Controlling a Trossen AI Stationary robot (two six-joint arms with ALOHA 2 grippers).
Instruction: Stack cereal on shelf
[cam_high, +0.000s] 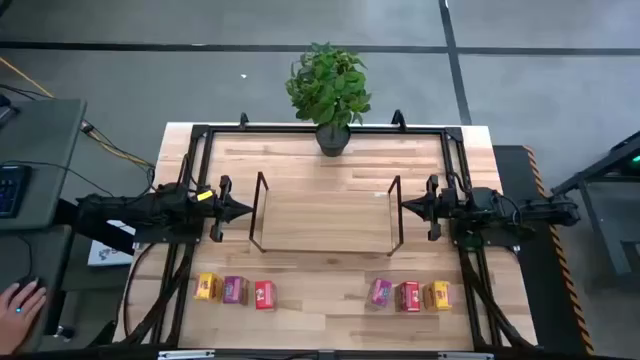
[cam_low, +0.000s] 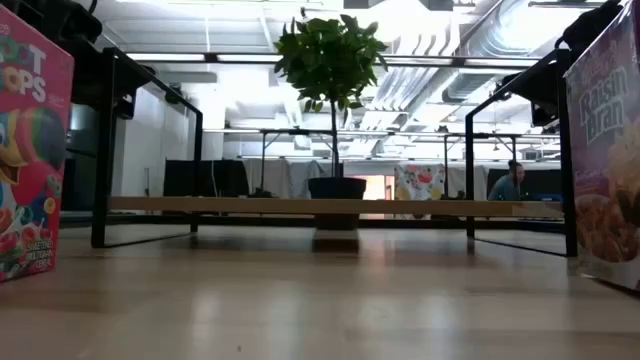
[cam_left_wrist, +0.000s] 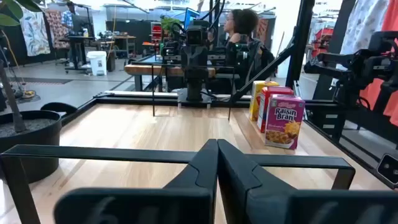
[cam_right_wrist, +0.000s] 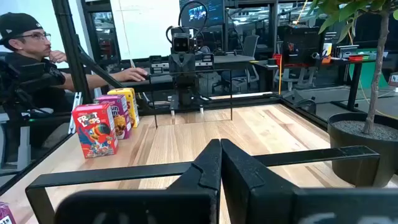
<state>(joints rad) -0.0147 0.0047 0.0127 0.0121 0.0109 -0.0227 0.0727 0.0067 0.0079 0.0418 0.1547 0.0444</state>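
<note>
The shelf (cam_high: 325, 222) is a low light-wood board with a black frame upright at each end, standing mid-table. Three cereal boxes stand upright near the front left: yellow (cam_high: 208, 287), pink (cam_high: 234, 290), red (cam_high: 264, 294). Three more stand front right: pink (cam_high: 380, 292), red (cam_high: 409, 296), yellow (cam_high: 439, 295). My left gripper (cam_high: 247, 211) is shut and hovers just outside the shelf's left frame (cam_left_wrist: 186, 160). My right gripper (cam_high: 404, 207) is shut just outside the right frame (cam_right_wrist: 186, 171). Neither touches anything.
A potted plant (cam_high: 330, 95) stands at the table's far edge behind the shelf. A black rail frame (cam_high: 200, 135) runs around the tabletop. A person (cam_right_wrist: 31, 56) sits beyond the left side, a hand (cam_high: 22, 298) at a desk. Bare wood lies between the two box rows.
</note>
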